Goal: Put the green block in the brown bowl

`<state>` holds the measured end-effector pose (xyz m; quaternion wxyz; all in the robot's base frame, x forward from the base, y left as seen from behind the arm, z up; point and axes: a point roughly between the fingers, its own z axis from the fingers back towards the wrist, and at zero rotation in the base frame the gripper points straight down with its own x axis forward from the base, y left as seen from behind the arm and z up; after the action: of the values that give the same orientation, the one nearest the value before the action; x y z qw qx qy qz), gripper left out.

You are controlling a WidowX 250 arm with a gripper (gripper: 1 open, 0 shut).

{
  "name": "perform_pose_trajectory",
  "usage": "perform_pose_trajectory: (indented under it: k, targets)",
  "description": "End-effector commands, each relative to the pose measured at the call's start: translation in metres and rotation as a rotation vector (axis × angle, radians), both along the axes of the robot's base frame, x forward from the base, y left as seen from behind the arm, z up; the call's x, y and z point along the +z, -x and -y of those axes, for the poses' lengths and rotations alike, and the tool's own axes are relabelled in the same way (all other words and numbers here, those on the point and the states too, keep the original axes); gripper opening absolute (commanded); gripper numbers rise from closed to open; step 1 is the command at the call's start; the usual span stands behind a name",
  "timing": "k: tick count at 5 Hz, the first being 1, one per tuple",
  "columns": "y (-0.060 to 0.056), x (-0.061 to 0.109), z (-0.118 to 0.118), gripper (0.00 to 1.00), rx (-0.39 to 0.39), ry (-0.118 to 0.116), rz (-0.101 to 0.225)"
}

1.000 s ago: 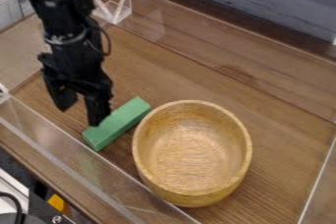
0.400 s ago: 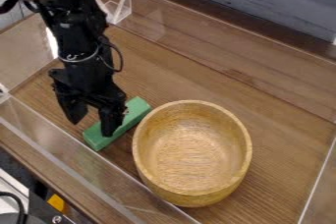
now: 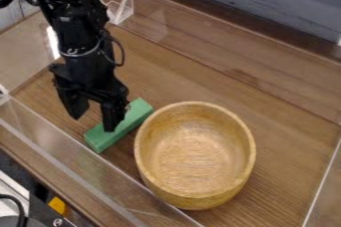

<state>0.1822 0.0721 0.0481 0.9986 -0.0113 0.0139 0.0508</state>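
Hovering over a wooden tabletop (image 3: pixel 226 67), a black robot arm reaches down from the upper left of the frame, its gripper (image 3: pixel 96 113) pointing straight down at the centre left. The jaws are spread wide and hold nothing. They stand over the upper-left side of the green block (image 3: pixel 122 125), and the fingertips look low enough to straddle it, though whether they touch it cannot be told from this angle.

The green block is a flat bright green bar lying on the table, running diagonally from lower left to upper right. Its right-hand end sits just beside the rim of the brown bowl (image 3: pixel 170 115); whether the two touch is unclear. The bowl, a wide deep dish of pale wood with a thick rim, fills the lower centre of the frame and is empty.

A clear plastic barrier (image 3: pixel 67 151) runs along the near edge of the table.

The task looks to be at an early stage: the block is still on the table and not yet gripped. Left to do, by this reading: close the jaws on the block, lift it, carry it right over the rim, and release it inside the bowl.
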Motion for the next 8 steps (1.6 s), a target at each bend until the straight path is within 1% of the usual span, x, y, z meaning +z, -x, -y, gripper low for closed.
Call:
perform_pose_trajectory:
  k: [1, 3, 5, 7, 8]
  targets:
    - [-0.013, 0.008, 0.001, 1.0, 0.04, -0.017, 0.025]
    - [-0.016, 0.005, 0.0, 1.0, -0.031, -0.027, 0.007]
    - [-0.015, 0.004, 0.003, 1.0, 0.115, -0.031, -0.01]
    - [-0.007, -0.004, 0.015, 1.0, -0.022, -0.041, -0.017]
    - [-0.009, -0.006, 0.012, 1.0, -0.017, -0.042, -0.02]
